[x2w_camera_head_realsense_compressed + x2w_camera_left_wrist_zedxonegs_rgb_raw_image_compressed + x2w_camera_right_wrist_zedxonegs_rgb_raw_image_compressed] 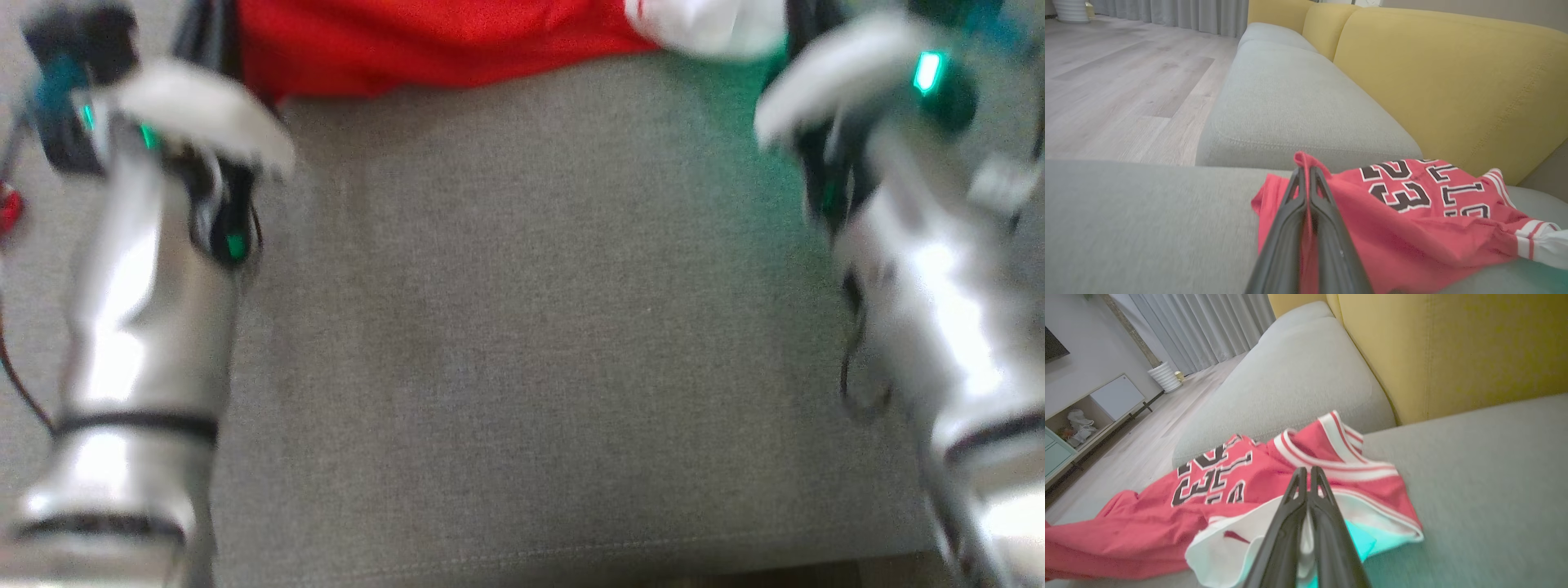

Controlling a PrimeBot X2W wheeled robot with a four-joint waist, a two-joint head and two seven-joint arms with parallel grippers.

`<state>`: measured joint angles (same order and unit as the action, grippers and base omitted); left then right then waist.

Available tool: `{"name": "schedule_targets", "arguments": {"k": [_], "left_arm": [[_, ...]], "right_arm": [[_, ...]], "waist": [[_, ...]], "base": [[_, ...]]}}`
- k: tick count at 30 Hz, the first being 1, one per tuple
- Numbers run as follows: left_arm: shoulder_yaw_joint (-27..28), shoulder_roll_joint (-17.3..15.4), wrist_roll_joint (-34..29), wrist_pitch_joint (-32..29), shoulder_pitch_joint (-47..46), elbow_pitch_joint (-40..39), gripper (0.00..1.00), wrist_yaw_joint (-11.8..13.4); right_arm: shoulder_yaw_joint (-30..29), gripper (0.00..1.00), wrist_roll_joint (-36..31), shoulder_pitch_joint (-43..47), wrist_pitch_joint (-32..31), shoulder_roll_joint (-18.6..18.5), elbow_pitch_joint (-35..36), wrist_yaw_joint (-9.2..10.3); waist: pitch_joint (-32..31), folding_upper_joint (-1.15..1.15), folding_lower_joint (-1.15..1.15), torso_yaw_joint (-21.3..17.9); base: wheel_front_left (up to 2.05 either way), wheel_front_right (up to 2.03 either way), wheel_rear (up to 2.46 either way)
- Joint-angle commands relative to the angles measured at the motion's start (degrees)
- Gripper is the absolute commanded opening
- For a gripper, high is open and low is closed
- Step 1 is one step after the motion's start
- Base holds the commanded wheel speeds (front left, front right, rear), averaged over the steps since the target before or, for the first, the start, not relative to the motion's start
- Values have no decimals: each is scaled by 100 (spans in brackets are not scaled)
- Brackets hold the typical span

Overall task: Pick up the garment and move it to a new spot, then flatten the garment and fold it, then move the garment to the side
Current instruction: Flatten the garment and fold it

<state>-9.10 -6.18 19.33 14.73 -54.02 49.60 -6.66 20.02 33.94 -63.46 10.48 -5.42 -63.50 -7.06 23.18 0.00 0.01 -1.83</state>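
Observation:
The garment (1412,228) is a red jersey with black-and-white lettering and white striped trim, held up between both grippers over the grey sofa seat (1147,212). My left gripper (1306,169) is shut, with a red edge of the garment pinched between its fingers and lifted in a small peak. My right gripper (1306,470) is shut on a white sleeve of the garment (1147,535). In the head view the garment (424,41) sits at the top edge, beyond both pale forearms (139,327).
A yellow backrest (1453,81) rises behind the grey seat cushion (531,327), whose front seam runs along the bottom of the head view. A second grey cushion (1290,102) continues the sofa. Wooden floor (1126,81), a white vase (1163,375) and a low cabinet (1086,416) lie beyond.

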Motion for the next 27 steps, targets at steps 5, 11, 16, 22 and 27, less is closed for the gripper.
{"name": "schedule_targets", "arguments": {"k": [5,11,16,22,27], "left_arm": [[412,-58,24,27,1637,-1274,0,-63],[416,-118,-35,27,3083,-2523,0,-79],[361,-187,-88,27,3948,-3243,0,-80],[335,-172,-57,-69,5062,-3948,0,56],[348,-136,45,-325,5717,-4501,0,229]], "right_arm": [[297,0,440,1777,290,-226,1140,-43],[35,0,600,3587,186,-559,2471,-43],[-529,0,381,4788,-216,-583,3484,-43],[-1518,0,-345,6526,-1389,-119,5416,-43],[-2003,0,-785,7678,-2417,213,6957,-43]], "waist": [[-640,0,-1,17],[-1100,0,-1,41],[-1359,0,-1,57],[-1645,0,-1,57],[-1779,0,-1,71]], "base": [[0,0,0],[0,0,0],[0,0,0],[0,0,0],[0,0,0]]}}
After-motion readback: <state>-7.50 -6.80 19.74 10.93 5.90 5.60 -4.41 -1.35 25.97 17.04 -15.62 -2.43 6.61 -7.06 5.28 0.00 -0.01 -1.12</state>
